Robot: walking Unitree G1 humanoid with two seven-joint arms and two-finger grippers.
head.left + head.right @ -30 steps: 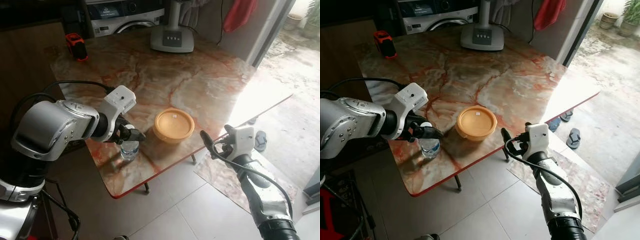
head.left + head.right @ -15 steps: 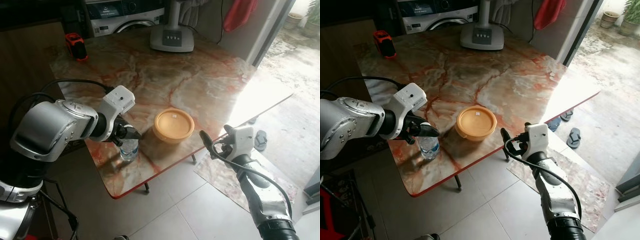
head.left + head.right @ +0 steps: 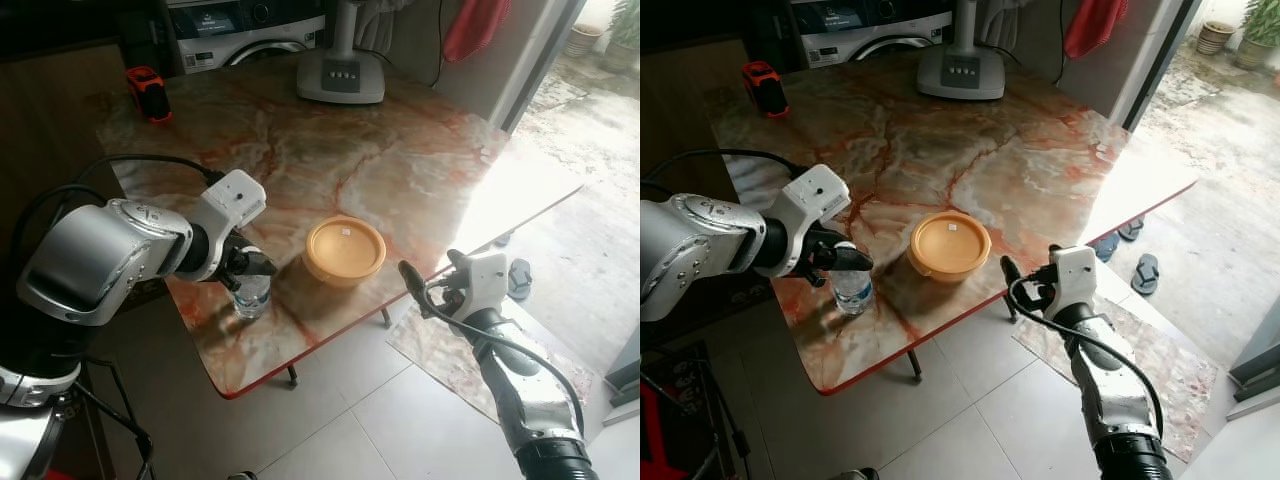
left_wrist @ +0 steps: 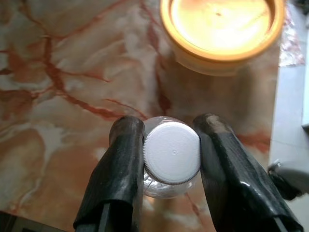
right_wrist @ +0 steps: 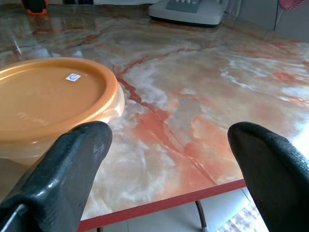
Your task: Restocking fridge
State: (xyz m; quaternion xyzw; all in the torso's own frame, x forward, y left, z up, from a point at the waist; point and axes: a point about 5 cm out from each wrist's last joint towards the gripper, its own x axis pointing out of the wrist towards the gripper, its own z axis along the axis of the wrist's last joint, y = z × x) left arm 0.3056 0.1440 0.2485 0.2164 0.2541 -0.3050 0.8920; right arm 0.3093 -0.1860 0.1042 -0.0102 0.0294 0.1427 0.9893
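Left jaws [image 4: 171, 145]: my two black fingers [image 4: 120, 164] sit on either side of the white cap [image 4: 172, 152] of the water bottle, pressed against it, so I am grasping the bottle at its top.
Water bottle [image 3: 851, 289]: small, clear, upright on the bench, near the front edge at my left, just beside the orange container but apart from it.
Right jaws [image 5: 169, 159]: released, fingers spread wide, nothing between them; they hang a little above the bench, just inside its front edge, pointing in toward the orange container.
Orange container [image 3: 344, 250]: round, with its lid on and a small white sticker on top; it stands on the bench between my two arms, near the front edge.
Bench [image 3: 400, 160]: marble-patterned top in cream and rust with a red edge, standing on a tiled floor.
Far end of bench: a grey fan base [image 3: 341, 76] with a row of buttons, and a small orange and black object [image 3: 147, 83] at the far left corner.
Behind the bench: a washing machine [image 3: 870, 30] and a red cloth [image 3: 1088, 25] hanging.
Floor at my right: a pair of sandals [image 3: 1132, 252] by the open doorway, in bright daylight.
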